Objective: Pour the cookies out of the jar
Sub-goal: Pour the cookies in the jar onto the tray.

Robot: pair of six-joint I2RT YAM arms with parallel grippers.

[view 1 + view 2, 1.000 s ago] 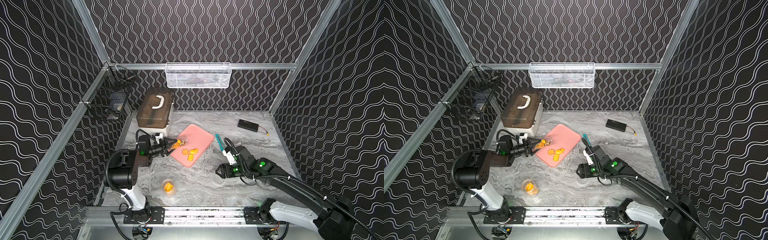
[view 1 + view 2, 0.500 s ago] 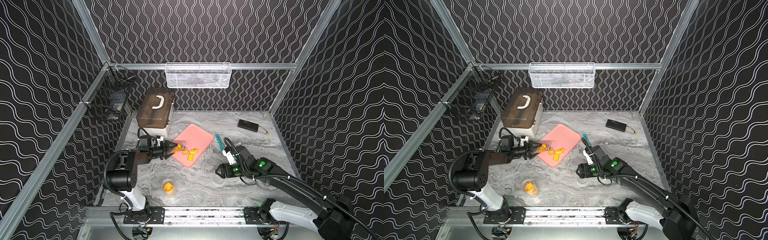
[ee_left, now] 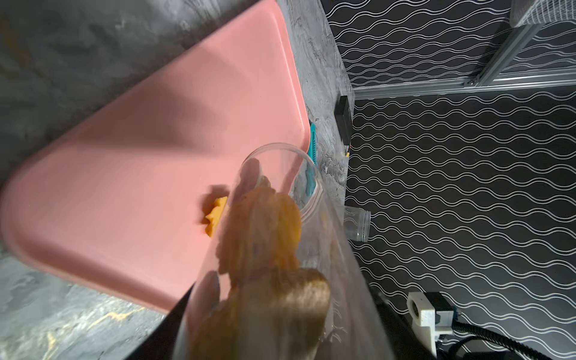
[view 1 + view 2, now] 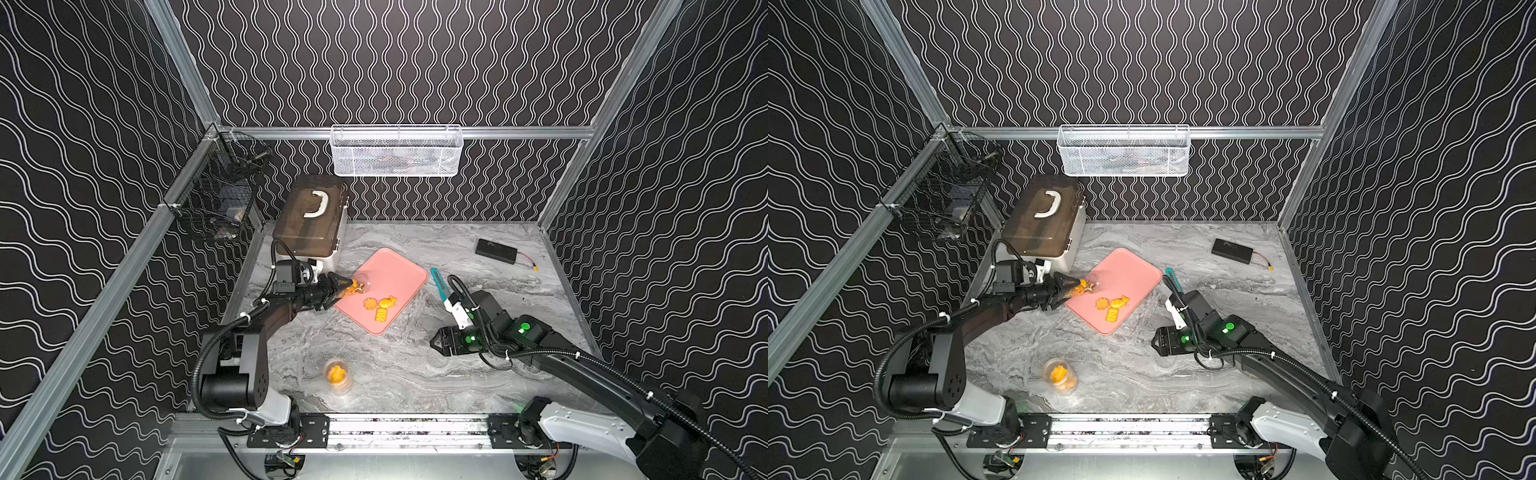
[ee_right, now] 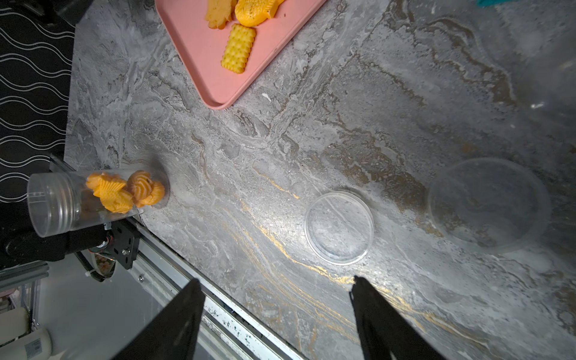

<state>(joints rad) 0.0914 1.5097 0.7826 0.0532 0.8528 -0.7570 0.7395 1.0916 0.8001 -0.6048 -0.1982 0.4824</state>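
My left gripper [image 4: 340, 286] [image 4: 1064, 286] is shut on a clear jar [image 4: 359, 284] [image 4: 1090, 284] [image 3: 311, 199], tipped on its side with its mouth over the near left corner of the pink tray [image 4: 395, 274] [image 4: 1127, 270] [image 3: 140, 149]. Orange and brown cookies [image 3: 261, 230] crowd the jar's mouth. A blurred star cookie [image 3: 215, 215] shows just outside it. Three cookies [image 4: 380, 306] [image 4: 1113, 306] [image 5: 238, 48] lie on the tray. My right gripper [image 4: 434, 343] [image 4: 1155, 341] [image 5: 275, 279] hangs open over bare table, holding nothing.
A second clear jar [image 4: 336, 374] [image 4: 1060, 375] [image 5: 93, 199] with orange cookies stands near the front edge. Two clear lids [image 5: 339, 227] [image 5: 489, 202] lie by the right gripper. A brown-lidded box [image 4: 309, 220], a teal tool [image 4: 438, 282] and a black device [image 4: 496, 250] sit further back.
My left gripper has tipped the jar a little more over the tray, and the cookies inside have slid toward its mouth. The right arm has stayed put.
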